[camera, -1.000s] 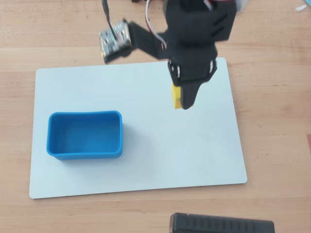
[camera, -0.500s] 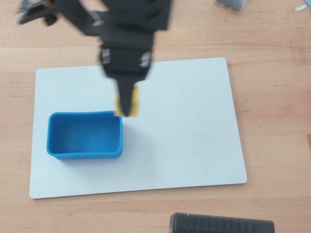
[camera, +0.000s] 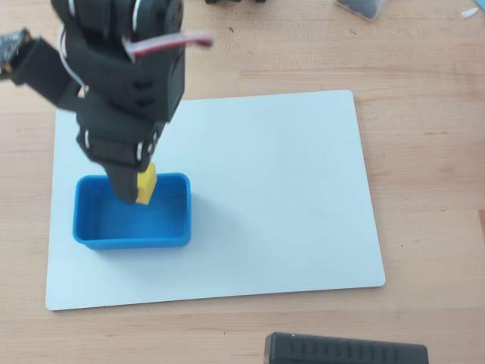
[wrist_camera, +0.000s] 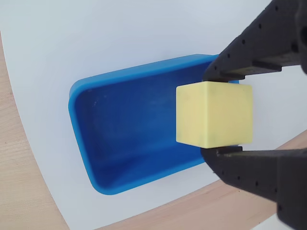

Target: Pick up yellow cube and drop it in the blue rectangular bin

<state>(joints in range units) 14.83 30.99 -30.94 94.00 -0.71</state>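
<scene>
A black robot arm's gripper (camera: pixel 140 186) holds a small yellow cube (camera: pixel 147 184) above the far rim of a blue rectangular bin (camera: pixel 131 236), as seen in the overhead view, where the cube shows only as a bright sliver beside the dark gripper tip. The wrist view gives the closer account: the two black fingers (wrist_camera: pixel 249 57) are closed to the cube's width, one pressed on its upper face and the other against its lower face, and the yellow cube (wrist_camera: pixel 214 114) sits squarely between them, its pale faces clean and its edges sharp. Behind it in that view lies the blue rectangular bin (wrist_camera: pixel 81 143), open side up, its thick rounded walls enclosing a bare blue floor; the cube overlaps the bin's right part in the picture and is clear of the floor, held in the air. In the overhead view the bin rests at the left side of a white rectangular board (camera: pixel 288 197) with rounded corners, which lies on a light wooden table (camera: pixel 424 152). The board's right half is bare. The arm enters from the far left of that view, its black body trailing white and red cables (camera: pixel 170 42). A dark flat object (camera: pixel 345 350) juts in at the near edge of the table, and another dark object (camera: pixel 364 6) shows at the far edge; both are cropped too tightly to identify.
</scene>
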